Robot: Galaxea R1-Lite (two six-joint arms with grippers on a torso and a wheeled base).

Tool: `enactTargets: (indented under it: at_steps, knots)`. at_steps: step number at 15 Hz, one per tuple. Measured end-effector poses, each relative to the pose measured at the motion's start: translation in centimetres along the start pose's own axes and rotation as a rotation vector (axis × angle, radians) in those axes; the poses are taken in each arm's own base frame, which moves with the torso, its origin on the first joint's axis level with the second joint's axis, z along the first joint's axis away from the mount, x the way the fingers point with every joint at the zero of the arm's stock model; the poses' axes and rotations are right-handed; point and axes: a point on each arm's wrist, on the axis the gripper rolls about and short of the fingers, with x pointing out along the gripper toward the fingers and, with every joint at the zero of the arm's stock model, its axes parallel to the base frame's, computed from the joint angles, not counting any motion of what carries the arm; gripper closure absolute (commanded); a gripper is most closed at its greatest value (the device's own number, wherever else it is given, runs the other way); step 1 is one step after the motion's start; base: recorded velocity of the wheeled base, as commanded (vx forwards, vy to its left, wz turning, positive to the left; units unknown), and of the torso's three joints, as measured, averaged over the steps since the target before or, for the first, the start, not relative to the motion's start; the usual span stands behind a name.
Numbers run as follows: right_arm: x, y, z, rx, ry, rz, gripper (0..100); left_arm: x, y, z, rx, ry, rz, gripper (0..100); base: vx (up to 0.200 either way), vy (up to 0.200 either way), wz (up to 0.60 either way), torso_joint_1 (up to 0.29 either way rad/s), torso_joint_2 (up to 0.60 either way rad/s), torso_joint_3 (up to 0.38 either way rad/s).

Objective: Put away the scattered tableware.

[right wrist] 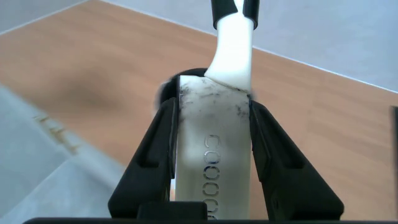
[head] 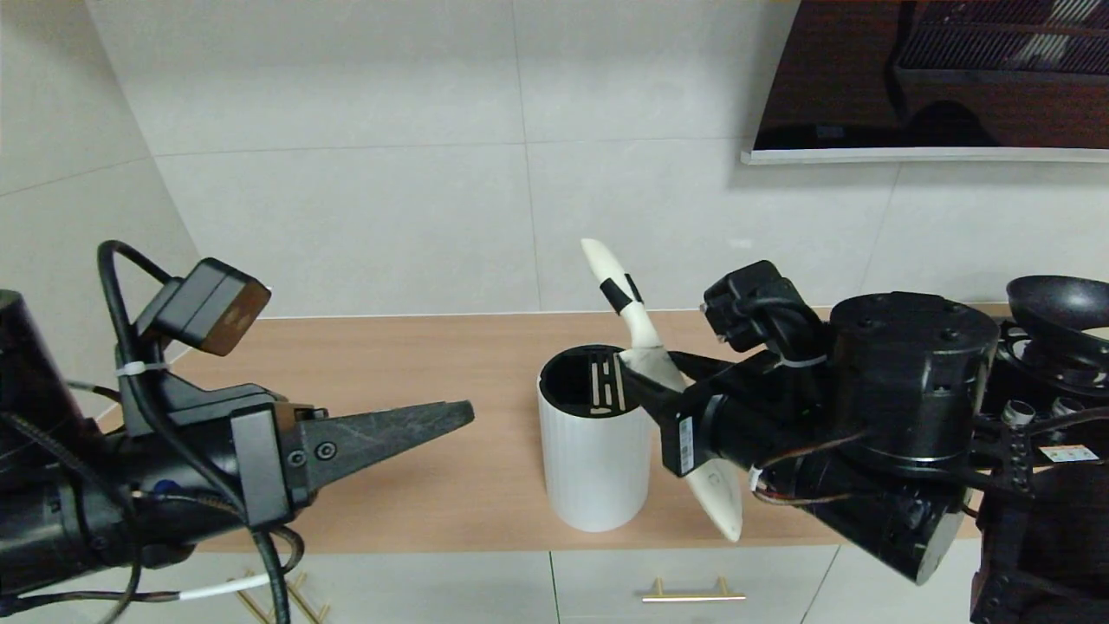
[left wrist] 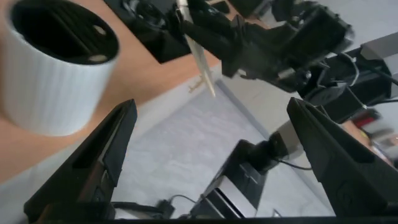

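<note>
**Drawer pull** (head: 693, 595): brass bar on the cabinet front, below the right hand and nearest the camera.

**Left hand** (head: 463, 414) (left wrist: 211, 109): fingers spread wide and holding nothing. It is held level over the table's front part, with its tips aimed at the holder but well short of it.

**Right hand** (head: 641, 377) (right wrist: 211, 124): pinching the white knife across its broad part, with its fingertips just beside the holder's rim.

**White knife** (head: 719, 498) (right wrist: 233, 43) (left wrist: 200, 59): tilted in the right hand. The pointed end hangs down past the hand toward the table's front edge. The slim end, which has a black band, rises past the hand toward the wall.

**Utensil holder** (head: 593, 459) (left wrist: 50, 81): white ribbed cylinder with a dark, slotted inside. It stands upright between the two hands, closer to the right one.

**Table** (head: 416, 347): light wood top carrying the holder.

**Wall** (head: 364, 173): pale tiles beyond both hands.
</note>
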Motion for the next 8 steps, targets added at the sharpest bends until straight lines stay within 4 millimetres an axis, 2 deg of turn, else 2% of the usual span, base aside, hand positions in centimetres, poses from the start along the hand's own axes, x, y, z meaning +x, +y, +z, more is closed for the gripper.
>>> enactTargets:
  at_steps: [3, 6, 8]
  knots:
    - [-0.6, 1.5, -0.2, 0.014, 0.005, 0.052, 100, 1.8, 0.3, -0.1, -0.033, -0.116, 0.026, 0, 0.000, 0.000, 0.00, 0.000, 0.00, 0.000]
    - [-0.9, 2.2, -0.2, 0.017, 0.003, 0.077, 100, 3.6, 0.6, 0.6, -0.044, -0.301, 0.050, 0, 0.000, 0.000, 0.00, 0.000, 0.00, 0.000]
    - [-1.0, 2.5, -0.2, 0.017, 0.004, 0.091, 100, 4.9, 1.1, 0.3, -0.055, -0.326, 0.052, 0, 0.000, 0.000, 0.00, 0.000, 0.00, 0.000]
